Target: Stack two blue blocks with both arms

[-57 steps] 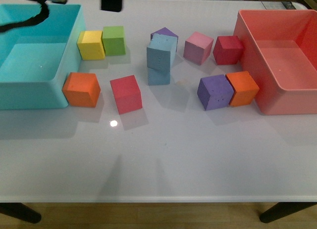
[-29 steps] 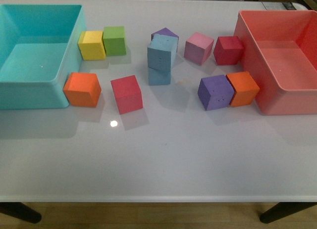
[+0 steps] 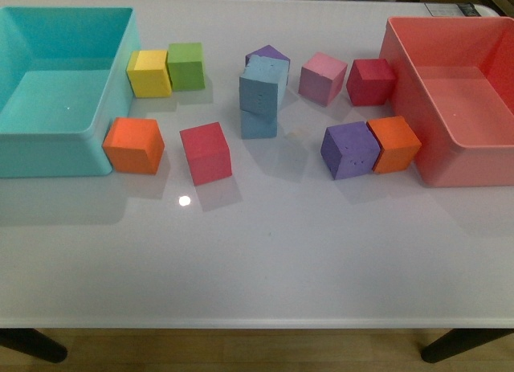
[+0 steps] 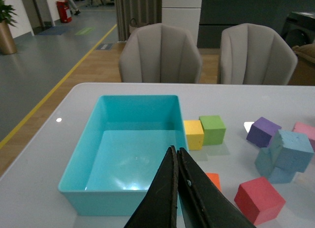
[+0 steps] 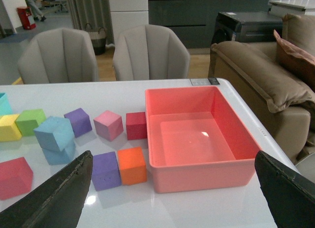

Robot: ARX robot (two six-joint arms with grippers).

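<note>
- The upper blue block [image 3: 263, 84] sat skewed on the lower blue block [image 3: 259, 123].
- Left tool [image 4: 177, 161] pinched closed, empty; right tool [image 5: 172, 188] spread wide, empty; both stood clear of the stack.

Showroom-type open hall w/ dining chairs [image 4: 160, 53], sofa [image 5: 256, 75], taped floor lanes [image 4: 59, 85].
</note>
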